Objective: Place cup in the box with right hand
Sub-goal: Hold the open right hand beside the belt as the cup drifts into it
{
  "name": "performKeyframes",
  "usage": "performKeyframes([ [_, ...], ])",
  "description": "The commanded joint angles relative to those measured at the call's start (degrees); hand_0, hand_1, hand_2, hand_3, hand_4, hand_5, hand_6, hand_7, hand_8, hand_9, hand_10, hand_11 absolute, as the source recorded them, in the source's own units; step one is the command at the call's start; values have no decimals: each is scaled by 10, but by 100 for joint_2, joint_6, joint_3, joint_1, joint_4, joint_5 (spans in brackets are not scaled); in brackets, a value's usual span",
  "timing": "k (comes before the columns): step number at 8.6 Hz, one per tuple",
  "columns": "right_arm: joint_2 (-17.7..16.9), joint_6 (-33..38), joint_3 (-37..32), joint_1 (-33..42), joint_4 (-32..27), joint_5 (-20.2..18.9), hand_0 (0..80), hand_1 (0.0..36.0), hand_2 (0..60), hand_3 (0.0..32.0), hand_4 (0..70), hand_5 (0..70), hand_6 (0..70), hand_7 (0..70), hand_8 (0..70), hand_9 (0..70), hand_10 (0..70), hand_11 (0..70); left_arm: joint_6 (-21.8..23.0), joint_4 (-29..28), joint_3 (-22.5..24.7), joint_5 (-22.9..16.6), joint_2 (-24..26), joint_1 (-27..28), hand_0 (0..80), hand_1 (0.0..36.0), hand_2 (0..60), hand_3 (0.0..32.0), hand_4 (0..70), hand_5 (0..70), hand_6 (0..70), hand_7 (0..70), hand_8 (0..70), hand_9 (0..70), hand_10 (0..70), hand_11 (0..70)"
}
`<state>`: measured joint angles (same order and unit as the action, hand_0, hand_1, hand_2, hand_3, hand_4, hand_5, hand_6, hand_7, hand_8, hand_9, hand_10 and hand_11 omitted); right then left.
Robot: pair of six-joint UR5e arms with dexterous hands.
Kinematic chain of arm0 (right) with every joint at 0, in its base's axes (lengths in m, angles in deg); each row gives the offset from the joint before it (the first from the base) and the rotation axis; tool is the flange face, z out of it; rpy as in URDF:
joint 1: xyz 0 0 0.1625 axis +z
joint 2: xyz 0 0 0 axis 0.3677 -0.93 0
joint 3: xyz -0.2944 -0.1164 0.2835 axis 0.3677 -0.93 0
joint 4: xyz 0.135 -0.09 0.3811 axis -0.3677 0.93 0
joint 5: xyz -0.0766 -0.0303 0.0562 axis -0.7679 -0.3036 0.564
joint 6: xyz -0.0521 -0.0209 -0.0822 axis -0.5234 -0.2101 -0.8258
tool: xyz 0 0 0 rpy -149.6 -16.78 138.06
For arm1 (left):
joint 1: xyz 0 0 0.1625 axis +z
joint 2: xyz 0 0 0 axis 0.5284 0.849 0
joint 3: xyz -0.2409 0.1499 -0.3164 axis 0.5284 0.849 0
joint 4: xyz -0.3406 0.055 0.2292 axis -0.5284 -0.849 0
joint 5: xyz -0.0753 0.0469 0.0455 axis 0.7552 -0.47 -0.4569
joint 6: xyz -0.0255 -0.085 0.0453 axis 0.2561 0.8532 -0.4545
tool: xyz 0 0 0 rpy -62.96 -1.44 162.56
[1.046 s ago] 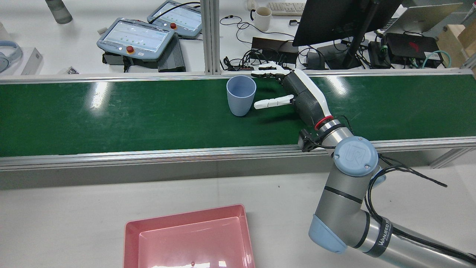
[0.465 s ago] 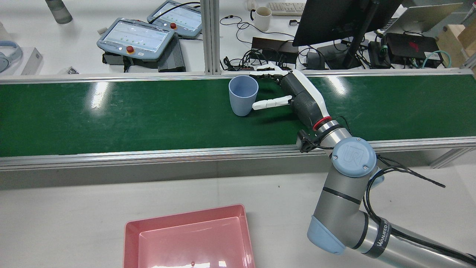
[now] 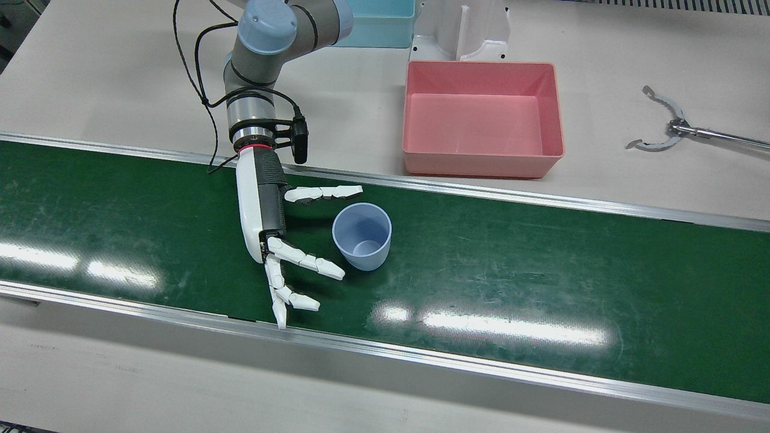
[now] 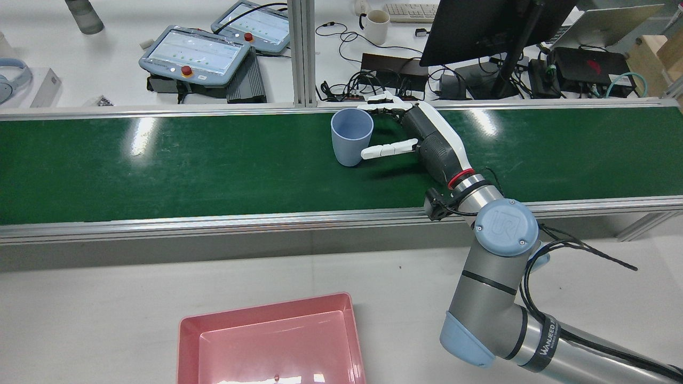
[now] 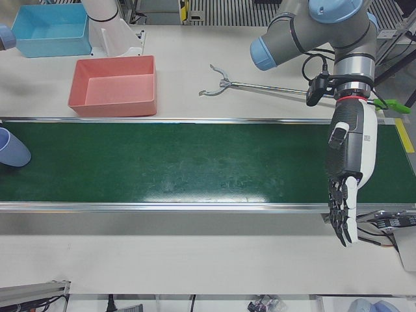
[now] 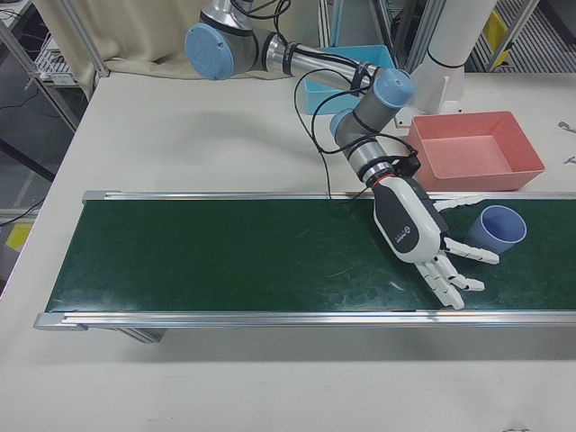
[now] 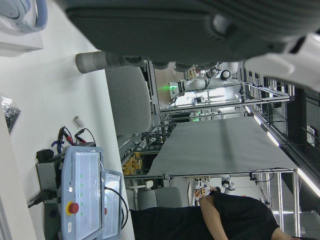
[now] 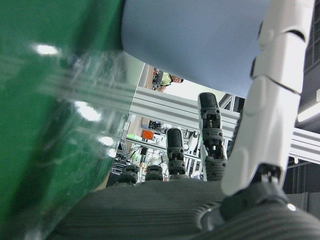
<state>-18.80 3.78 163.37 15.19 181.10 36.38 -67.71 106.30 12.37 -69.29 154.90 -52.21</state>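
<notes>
From the front view, the right hand is spreading its fingers around the empty cup standing on the green belt, not yet gripping. From the rear view, the pink box is sitting empty near the tabletop's robot-side edge, so grasping, carrying and placing are all left. From the left-front view, the left hand is hanging over the belt's operator-side edge with fingers straight, holding nothing.

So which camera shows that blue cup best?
The front view: the cup stands whole, the right hand open beside it. Rear and right-front views show it smaller, left-front only its edge, the right hand view a blurred wall.
</notes>
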Motion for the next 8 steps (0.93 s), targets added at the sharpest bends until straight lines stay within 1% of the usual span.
performKeyframes([
  [1,0,0,2,-29,0,63,555,187,55,0,271,59,80,336,13,67,36,71,0,0,0,0,0,0,0,0,0,0,0,0,0,0,0,0,0,0],
  [8,35,0,2,-29,9,80,559,192,65,0,277,59,83,346,15,73,36,71,0,0,0,0,0,0,0,0,0,0,0,0,0,0,0,0,0,0],
])
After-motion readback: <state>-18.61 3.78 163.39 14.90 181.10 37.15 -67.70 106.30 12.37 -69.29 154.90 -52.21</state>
